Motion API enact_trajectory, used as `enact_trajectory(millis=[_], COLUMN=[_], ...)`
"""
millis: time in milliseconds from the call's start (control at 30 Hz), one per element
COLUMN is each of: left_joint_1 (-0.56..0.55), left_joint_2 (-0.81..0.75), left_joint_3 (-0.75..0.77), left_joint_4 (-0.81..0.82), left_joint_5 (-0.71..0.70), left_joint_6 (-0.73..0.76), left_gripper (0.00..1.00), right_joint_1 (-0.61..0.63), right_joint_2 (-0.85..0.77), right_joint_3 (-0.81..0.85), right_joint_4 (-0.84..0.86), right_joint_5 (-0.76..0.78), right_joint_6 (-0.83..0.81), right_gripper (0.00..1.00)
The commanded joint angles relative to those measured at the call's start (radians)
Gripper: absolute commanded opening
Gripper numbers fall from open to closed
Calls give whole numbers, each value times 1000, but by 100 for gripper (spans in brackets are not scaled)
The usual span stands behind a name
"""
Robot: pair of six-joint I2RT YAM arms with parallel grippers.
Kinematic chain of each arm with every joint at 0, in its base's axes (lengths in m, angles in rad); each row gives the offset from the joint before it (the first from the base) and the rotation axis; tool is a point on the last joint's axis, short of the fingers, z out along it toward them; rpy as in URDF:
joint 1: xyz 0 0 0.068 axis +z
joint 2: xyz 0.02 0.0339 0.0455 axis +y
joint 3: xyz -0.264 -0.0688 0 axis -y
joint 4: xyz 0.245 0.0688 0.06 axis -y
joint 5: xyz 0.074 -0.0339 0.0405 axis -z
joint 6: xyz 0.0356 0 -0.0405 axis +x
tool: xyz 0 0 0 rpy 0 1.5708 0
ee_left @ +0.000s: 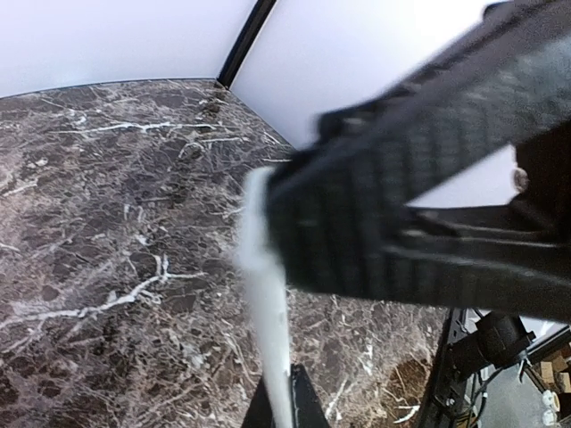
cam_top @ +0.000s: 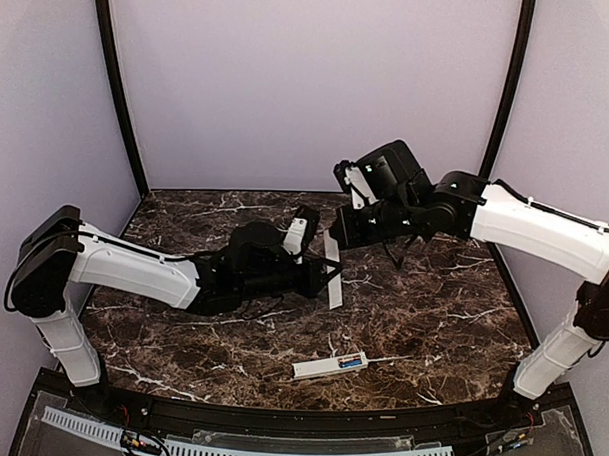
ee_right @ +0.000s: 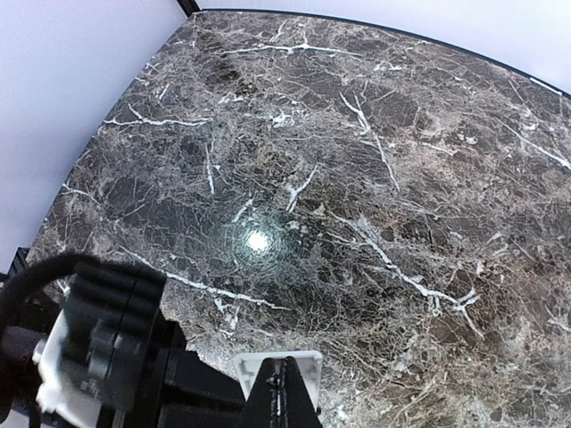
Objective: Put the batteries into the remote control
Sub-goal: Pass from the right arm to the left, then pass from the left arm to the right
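The left gripper [cam_top: 321, 275] and right gripper [cam_top: 333, 233] both pinch the cover strip [cam_top: 335, 294], held above the marble table [cam_top: 431, 322]. The remote control [cam_top: 329, 366], with blue batteries [cam_top: 351, 362] showing in it, lies well apart near the front edge.

No text, brand, number or sign readable in any view. Thin flat grey-white plastic cover strip [cam_top: 332, 289], pinched by left gripper [cam_top: 324, 273] and right gripper [cam_top: 335, 235]: nothing legible on it. Slim white rectangular plastic remote control [cam_top: 325, 367], well apart from both grippers: any marking too small to make out.

Dark marble table [cam_top: 431, 322], pale walls [cam_top: 310, 78]
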Motion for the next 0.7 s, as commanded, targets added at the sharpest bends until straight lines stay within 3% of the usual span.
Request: enact_trajectory(millis=[0,133,333,467,667], left_joint_1=[7,8,7,6,-5], left_joint_2=[-13,-35,-94,-149,-208], left_joint_3=[13,-5,-45,-75,-96], left_joint_4=[82,110,159,213,232], left_joint_5=[18,29,72,177,353], left_joint_6=[18,44,153,252,376], left_gripper=[0,0,0,0,0], right_joint_1=[11,10,-1,-65,-93], right_joint_2=[-47,-85,-251,-394,-439], right_joint_3=[-17,-15,-47,-164,-282], right_joint_4=[84,92,114,200,303], right_joint_5=[-39,-64,-197,-460,-636], right_joint_6=[-19,-82,-300,-392,-425], right_gripper=[0,0,30,44,52])
